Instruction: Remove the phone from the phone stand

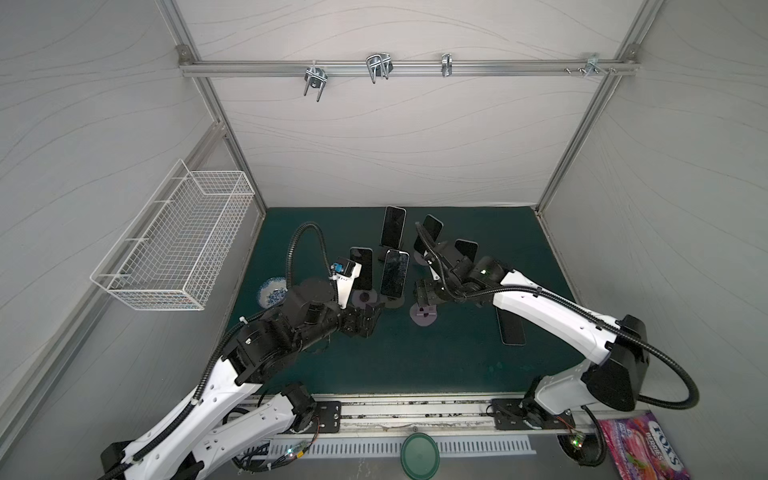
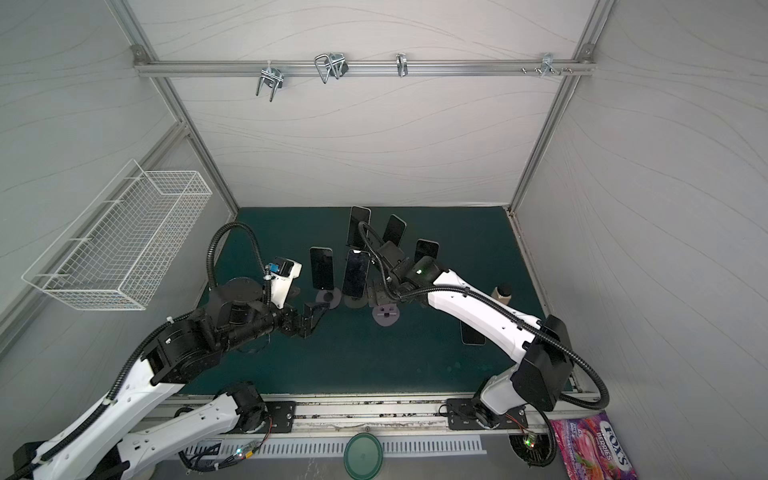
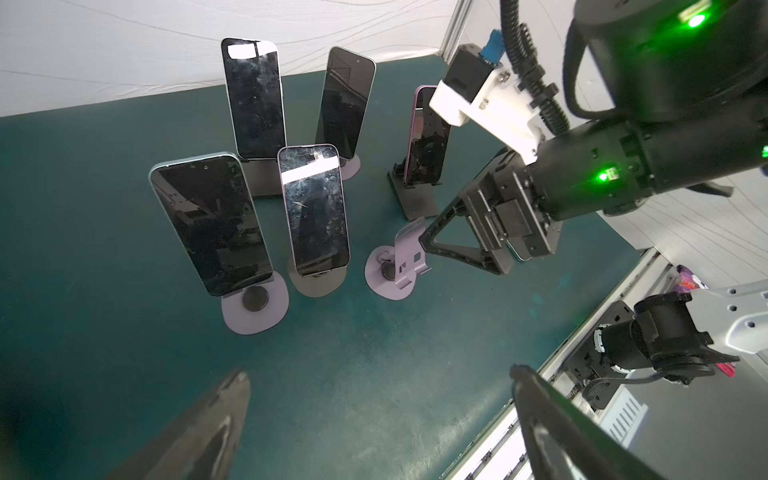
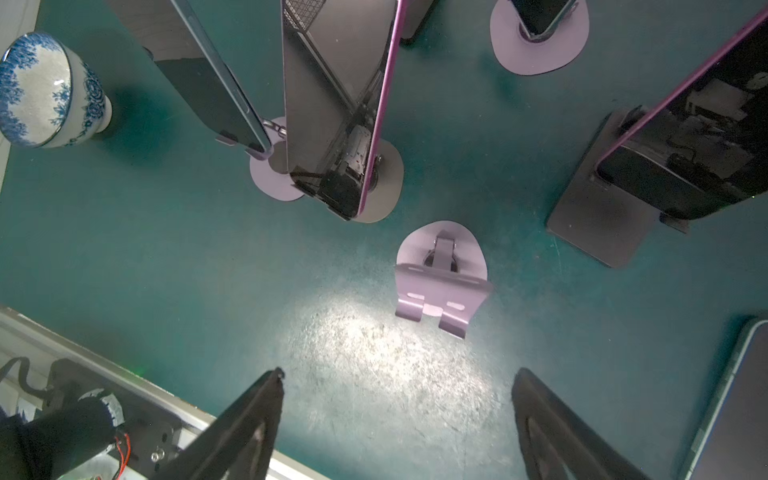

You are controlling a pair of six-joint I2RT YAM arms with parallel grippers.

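Green plastic lid (image 1: pixel 419 456) lies nearest, off the mat (image 1: pixel 415 361), near a candy bag (image 1: pixel 644 446). Farther in, the left gripper (image 3: pixel 378 370) hovers over bare mat, its fingers spread wide with nothing between them. The right gripper (image 4: pixel 399 372) hangs just short of the empty lilac phone stand (image 4: pixel 440 282), its fingers likewise parted and holding nothing. The phone (image 1: pixel 512 330) lies flat on the mat to the right of that stand, partly under the right arm. A blue-and-white bowl (image 1: pixel 272 292) sits at the mat's left edge. Beyond, a cracked phone (image 3: pixel 313 208) and a blue-edged phone (image 3: pixel 210 224) lean on their stands side by side, with three more phones (image 3: pixel 345 99) propped behind them.
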